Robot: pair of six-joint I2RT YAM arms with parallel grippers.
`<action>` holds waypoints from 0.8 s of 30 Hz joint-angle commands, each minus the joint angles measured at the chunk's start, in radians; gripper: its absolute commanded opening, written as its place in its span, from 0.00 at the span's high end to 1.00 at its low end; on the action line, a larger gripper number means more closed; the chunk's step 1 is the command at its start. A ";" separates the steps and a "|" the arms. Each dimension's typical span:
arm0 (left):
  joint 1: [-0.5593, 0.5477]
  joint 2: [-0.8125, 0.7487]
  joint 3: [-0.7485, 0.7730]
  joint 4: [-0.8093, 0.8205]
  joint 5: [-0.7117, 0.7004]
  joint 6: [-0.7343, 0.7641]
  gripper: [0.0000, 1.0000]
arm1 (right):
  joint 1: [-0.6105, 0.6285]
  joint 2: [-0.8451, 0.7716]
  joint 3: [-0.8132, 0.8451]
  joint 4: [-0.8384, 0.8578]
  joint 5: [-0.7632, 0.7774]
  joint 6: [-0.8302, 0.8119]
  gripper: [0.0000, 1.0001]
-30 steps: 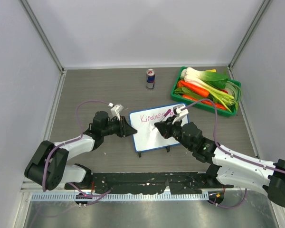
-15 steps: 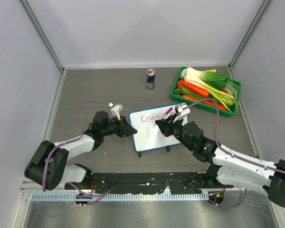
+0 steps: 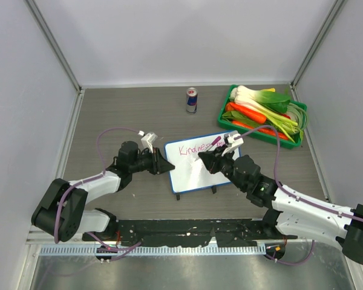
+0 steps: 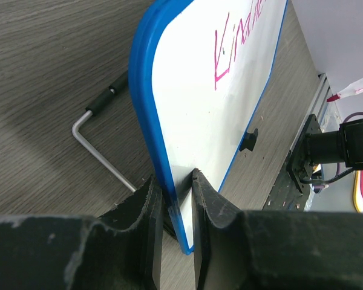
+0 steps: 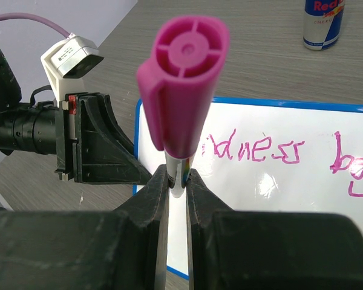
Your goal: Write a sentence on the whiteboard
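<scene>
The whiteboard (image 3: 196, 162), white with a blue rim, stands tilted on the table mid-scene. Pink handwritten words of the sentence (image 3: 195, 149) run along its top; "ndness" and a further word (image 5: 254, 151) show in the right wrist view. My left gripper (image 3: 167, 165) is shut on the whiteboard's left edge (image 4: 163, 181), one finger on each face. My right gripper (image 3: 204, 164) is shut on a magenta marker (image 5: 184, 90), cap end toward the camera, held over the whiteboard's white face (image 5: 272, 199). The marker's tip is hidden.
A Red Bull can (image 3: 192, 99) stands behind the whiteboard. A green tray (image 3: 228, 101) of leeks and carrots sits at the back right. A metal stand leg of the whiteboard shows beside the whiteboard's left edge. Grey walls enclose the table.
The right gripper with the marker has shifted slightly up and right over the whiteboard. The left arm has stayed still on the whiteboard's edge.
</scene>
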 commanded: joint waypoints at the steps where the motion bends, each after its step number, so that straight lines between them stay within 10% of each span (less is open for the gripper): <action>1: -0.006 0.033 0.004 -0.089 -0.094 0.069 1.00 | 0.005 -0.019 0.003 0.036 0.024 -0.002 0.99; 24: -0.007 0.051 0.010 -0.087 -0.082 0.068 1.00 | 0.028 0.027 0.031 0.073 0.036 -0.034 0.99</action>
